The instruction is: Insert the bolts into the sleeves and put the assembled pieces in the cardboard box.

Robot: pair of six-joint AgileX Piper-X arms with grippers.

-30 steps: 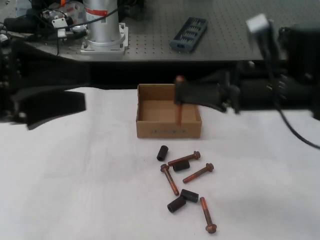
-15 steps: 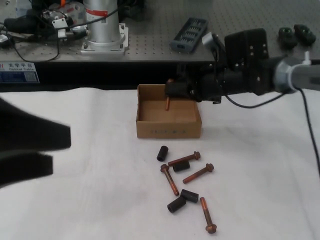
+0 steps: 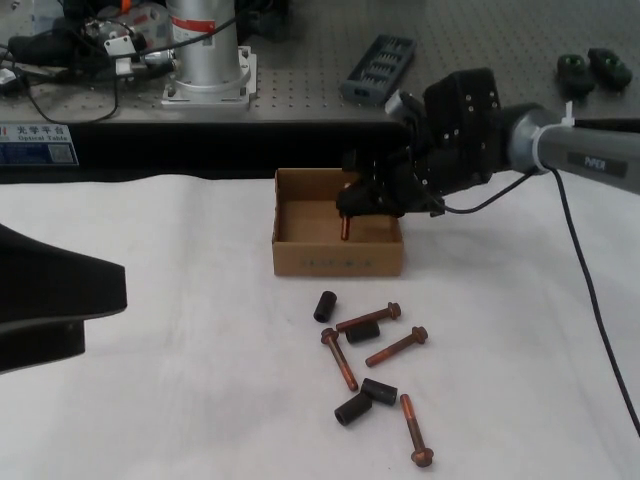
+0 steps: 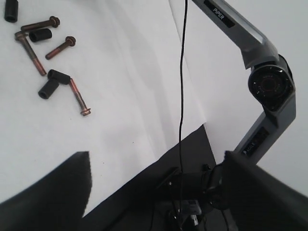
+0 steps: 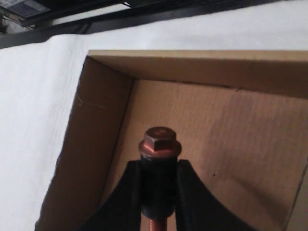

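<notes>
My right jaws grip one sleeved bolt (image 5: 160, 142) over the cardboard box (image 3: 338, 263), left jaws gaping empty; four bolts (image 3: 368, 318) and four sleeves (image 3: 325, 306) before the box lie unassembled.

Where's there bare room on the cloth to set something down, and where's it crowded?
Bare: the cloth left of the loose bolts and sleeves, and right of them toward the cable. Crowded: that pile before the cardboard box, and the box mouth, where the right hand holds a sleeved bolt.

On white cloth (image 3: 150, 400): cardboard box (image 3: 338, 262); four loose bolts (image 3: 396, 346), four black sleeves (image 3: 325, 306) scattered beside it.
</notes>
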